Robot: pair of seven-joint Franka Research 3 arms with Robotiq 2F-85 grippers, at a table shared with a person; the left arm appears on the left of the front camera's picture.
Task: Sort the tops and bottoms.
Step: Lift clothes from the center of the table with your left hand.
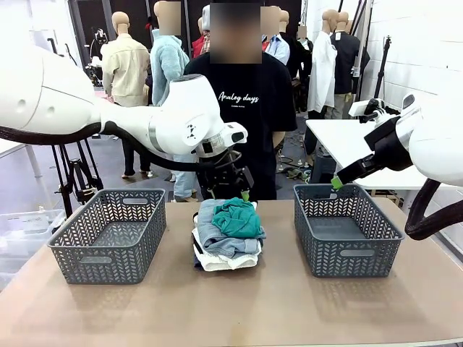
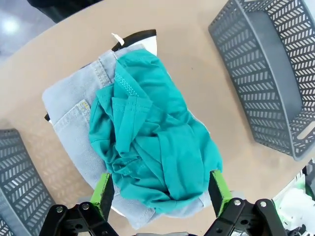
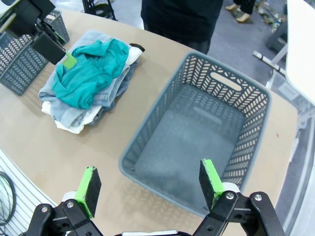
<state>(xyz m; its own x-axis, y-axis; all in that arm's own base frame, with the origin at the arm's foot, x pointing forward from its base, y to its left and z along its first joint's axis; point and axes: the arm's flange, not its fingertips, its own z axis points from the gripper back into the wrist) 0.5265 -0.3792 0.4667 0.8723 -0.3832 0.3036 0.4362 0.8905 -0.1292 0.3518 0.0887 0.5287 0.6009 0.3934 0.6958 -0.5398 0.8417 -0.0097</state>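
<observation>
The brown table (image 1: 231,311) carries the left basket (image 1: 108,235) and the right basket (image 1: 347,231), both grey, with a stack of clothes between them and well apart from each. In that stack the white bottoms (image 1: 228,262) with black edging lie low, the pale-blue denim (image 1: 217,240) rests over them, and the teal-green top (image 1: 237,218) sits crumpled on the very top. My left gripper (image 2: 160,191) hangs over the stack with its jaws spread wide, one green pad (image 2: 103,189) on either side of the teal cloth. It grips nothing, and whether the pads brush the fabric I cannot tell. My right gripper (image 3: 150,184) is spread just as wide above the right basket — holding nothing, touching nothing
</observation>
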